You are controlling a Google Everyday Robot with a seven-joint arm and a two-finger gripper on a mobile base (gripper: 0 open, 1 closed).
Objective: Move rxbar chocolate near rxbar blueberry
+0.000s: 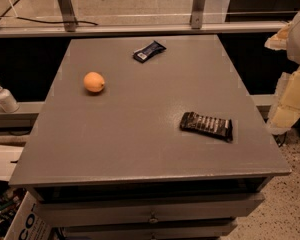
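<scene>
The hand [291,98] shows as a pale cream and white blocky shape at the right edge of the view, hanging off the bench's [140,144] right side and above floor level. I cannot tell whether it is open or closed, and it holds nothing that can be seen.

The bench has a flat, matte grey top with a dull sheen, and grey drawers [152,211] with small knobs beneath its front edge.

The rxbar chocolate [206,126] lies flat on the front right part of the top. It is a long black-brown rectangular wrapper with a row of pale lettering, slightly glossy and turned a little askew. It sits to the left of the hand and lower in the view, apart from it, with bare bench top and the bench's right edge between them.

The rxbar blueberry [149,51] is a shorter dark navy wrapper with a small white patch. It lies at an angle near the far edge, well apart from the chocolate bar.

A smooth round orange fruit [94,82] rests on the left part. A white pump bottle [4,97] stands on a ledge beyond the bench's left side.
</scene>
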